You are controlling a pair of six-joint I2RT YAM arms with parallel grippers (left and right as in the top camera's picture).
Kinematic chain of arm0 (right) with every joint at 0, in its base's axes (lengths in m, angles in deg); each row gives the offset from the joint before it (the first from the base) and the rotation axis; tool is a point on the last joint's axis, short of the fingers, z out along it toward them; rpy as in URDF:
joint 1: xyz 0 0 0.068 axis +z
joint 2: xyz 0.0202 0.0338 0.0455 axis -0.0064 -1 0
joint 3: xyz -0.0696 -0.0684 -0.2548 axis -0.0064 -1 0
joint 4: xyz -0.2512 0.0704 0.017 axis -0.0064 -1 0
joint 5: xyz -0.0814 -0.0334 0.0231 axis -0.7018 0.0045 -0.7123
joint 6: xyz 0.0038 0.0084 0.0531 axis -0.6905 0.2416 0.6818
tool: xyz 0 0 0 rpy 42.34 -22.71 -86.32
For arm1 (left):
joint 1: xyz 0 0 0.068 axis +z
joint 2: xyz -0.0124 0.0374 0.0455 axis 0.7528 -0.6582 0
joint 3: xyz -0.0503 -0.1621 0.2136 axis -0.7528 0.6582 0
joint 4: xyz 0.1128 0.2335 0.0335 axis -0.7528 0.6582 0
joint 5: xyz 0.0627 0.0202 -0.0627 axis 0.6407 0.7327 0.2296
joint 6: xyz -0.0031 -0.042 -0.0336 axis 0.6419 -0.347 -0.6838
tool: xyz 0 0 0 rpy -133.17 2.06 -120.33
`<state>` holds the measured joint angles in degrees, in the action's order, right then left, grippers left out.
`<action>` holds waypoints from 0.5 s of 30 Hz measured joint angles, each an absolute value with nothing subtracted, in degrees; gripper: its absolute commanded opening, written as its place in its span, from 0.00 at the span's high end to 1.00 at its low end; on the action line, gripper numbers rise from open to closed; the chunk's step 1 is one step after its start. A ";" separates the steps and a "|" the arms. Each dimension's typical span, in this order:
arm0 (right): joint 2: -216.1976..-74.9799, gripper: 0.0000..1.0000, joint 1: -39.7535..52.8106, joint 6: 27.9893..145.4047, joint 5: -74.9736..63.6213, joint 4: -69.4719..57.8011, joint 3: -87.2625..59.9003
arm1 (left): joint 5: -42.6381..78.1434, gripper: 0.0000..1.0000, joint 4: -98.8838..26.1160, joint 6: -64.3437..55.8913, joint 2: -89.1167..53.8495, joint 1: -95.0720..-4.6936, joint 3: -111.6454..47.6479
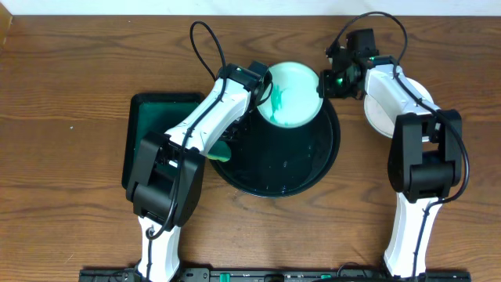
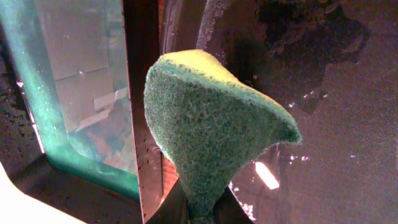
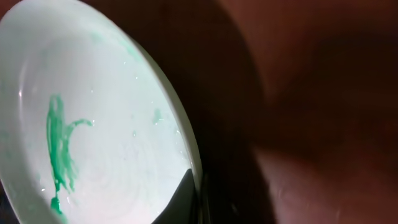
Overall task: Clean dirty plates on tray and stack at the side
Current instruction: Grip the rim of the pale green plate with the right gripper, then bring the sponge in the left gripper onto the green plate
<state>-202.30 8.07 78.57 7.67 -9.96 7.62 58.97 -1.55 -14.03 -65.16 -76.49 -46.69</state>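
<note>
A white plate (image 1: 291,95) with a teal-green smear lies over the far part of the round black tray (image 1: 282,168). My right gripper (image 1: 322,84) is shut on its right rim. In the right wrist view one dark finger (image 3: 181,198) lies on the plate (image 3: 106,112) and the rim runs between the jaws of the gripper (image 3: 196,190). My left gripper (image 2: 200,213) is shut on a green sponge (image 2: 211,124), which pokes out from under the left arm at the tray's left edge (image 1: 221,152). Another white plate (image 1: 377,117) rests on the bare table at the right, partly hidden by the right arm.
A rectangular dark green tray (image 1: 149,117) lies left of the black tray, and its green inside (image 2: 37,112) shows in the left wrist view. The black tray's surface (image 2: 336,124) is wet. The left arm's wrist (image 1: 246,78) reaches the plate's left rim.
</note>
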 measured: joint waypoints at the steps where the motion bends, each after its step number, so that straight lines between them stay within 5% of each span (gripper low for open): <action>1: -202.01 0.99 8.31 78.59 7.45 -11.84 7.57 | 59.00 0.93 -1.58 -14.03 -65.16 -76.49 -46.69; 8: -198.32 0.99 12.11 80.56 6.79 -27.22 7.01 | 58.97 0.93 -1.82 -14.03 -65.16 -76.49 -46.69; 15: -197.36 0.99 17.40 84.40 4.67 -24.93 1.37 | 54.76 0.93 -6.60 -11.58 -65.16 -76.49 -46.71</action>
<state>-197.36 17.40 84.40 4.67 -24.93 1.37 54.76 -6.60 -11.58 -65.16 -76.49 -46.71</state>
